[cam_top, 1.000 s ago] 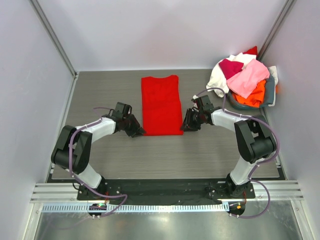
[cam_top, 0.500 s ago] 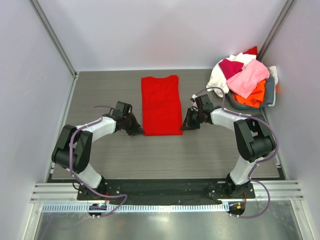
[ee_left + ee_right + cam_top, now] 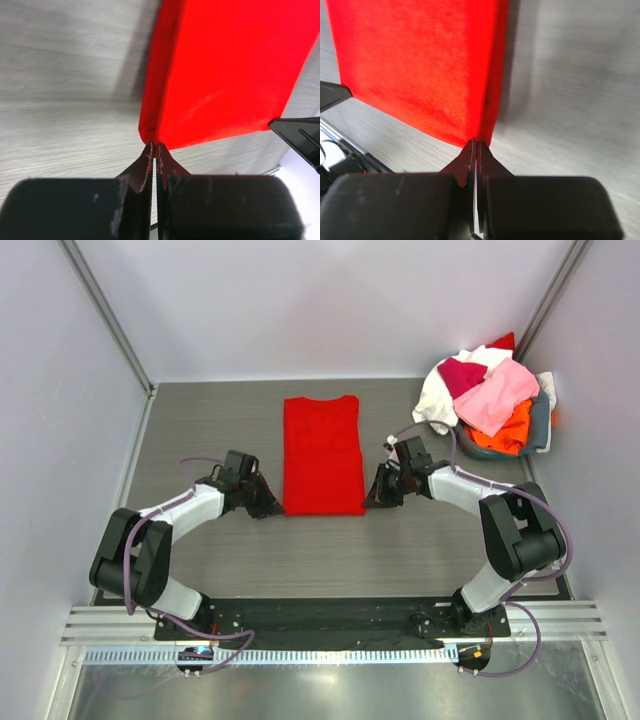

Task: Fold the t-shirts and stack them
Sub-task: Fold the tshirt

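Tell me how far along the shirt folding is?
Done: the red t-shirt lies on the table as a narrow strip, sleeves folded in. In hand: the left claw and right claw are each shut on a near corner of it. Left: folding it end to end, then the heap of shirts in the grey basket; no stack exists yet.

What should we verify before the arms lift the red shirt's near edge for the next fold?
1. Left gripper shut on red t-shirt near-left corner: ok.
2. Right gripper shut on near-right corner: ok.
3. All cloth layers pinched at each corner: cannot tell.
4. Shirt lies as a straight strip, no bunching: ok.
5. Other t-shirts piled in basket, apart from the strip: ok.
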Tool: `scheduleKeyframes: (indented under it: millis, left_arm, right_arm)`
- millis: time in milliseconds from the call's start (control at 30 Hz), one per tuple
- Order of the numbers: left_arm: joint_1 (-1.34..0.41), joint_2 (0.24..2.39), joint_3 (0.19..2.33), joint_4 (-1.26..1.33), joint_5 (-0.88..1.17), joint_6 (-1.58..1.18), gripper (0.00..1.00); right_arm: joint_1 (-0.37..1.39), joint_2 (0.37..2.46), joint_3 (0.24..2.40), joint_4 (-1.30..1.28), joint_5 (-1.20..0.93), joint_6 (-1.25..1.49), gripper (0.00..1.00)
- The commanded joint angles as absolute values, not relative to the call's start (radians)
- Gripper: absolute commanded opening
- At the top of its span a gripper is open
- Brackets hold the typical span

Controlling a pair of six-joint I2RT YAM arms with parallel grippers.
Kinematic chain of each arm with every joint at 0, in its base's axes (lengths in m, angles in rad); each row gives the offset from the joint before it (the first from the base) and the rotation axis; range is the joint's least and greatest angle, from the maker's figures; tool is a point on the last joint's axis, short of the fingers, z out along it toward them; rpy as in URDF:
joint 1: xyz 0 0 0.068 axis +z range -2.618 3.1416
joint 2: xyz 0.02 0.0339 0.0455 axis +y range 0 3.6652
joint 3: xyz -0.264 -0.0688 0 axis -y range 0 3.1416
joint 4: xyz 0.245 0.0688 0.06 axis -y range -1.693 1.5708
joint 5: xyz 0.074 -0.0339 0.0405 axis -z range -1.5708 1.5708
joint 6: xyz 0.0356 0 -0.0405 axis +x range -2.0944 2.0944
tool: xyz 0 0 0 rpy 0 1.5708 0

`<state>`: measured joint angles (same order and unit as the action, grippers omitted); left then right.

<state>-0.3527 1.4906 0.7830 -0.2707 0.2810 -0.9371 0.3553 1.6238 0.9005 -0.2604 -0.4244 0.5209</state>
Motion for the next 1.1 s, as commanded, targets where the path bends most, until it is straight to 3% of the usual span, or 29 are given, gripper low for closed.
scheduleKeyframes:
  millis: [0,367,400,433,500,533,633,700,1067]
  left_arm:
    - [-0.356,1.450,0.723,-0.273,0.273,-0.925,0.00]
    - [-0.388,1.398,0.531,-0.175,0.285,-0.948,0.01]
    - [-0.391,1.373,0.526,-0.173,0.282,-0.948,0.01]
    - [-0.391,1.361,0.520,-0.175,0.282,-0.950,0.05]
    - [-0.391,1.318,0.515,-0.181,0.276,-0.954,0.13]
    - [-0.391,1.304,0.512,-0.184,0.275,-0.959,0.21]
    - [-0.396,1.270,0.508,-0.193,0.262,-0.976,0.35]
    - [-0.399,1.270,0.514,-0.210,0.258,-0.980,0.38]
    - [-0.422,1.370,0.554,-0.224,0.238,-0.980,0.37]
  right_arm:
    - [0.377,1.571,0.855,-0.261,-0.428,0.518,0.01]
    - [0.420,1.510,0.660,-0.172,-0.391,0.568,0.04]
    - [0.423,1.500,0.655,-0.173,-0.391,0.569,0.08]
    - [0.423,1.490,0.649,-0.172,-0.391,0.572,0.27]
    - [0.434,1.448,0.640,-0.172,-0.384,0.581,0.44]
    - [0.439,1.434,0.635,-0.173,-0.380,0.584,0.51]
    - [0.477,1.414,0.640,-0.179,-0.362,0.603,0.53]
    - [0.494,1.430,0.647,-0.189,-0.332,0.615,0.52]
    - [0.563,1.520,0.695,-0.203,-0.238,0.638,0.38]
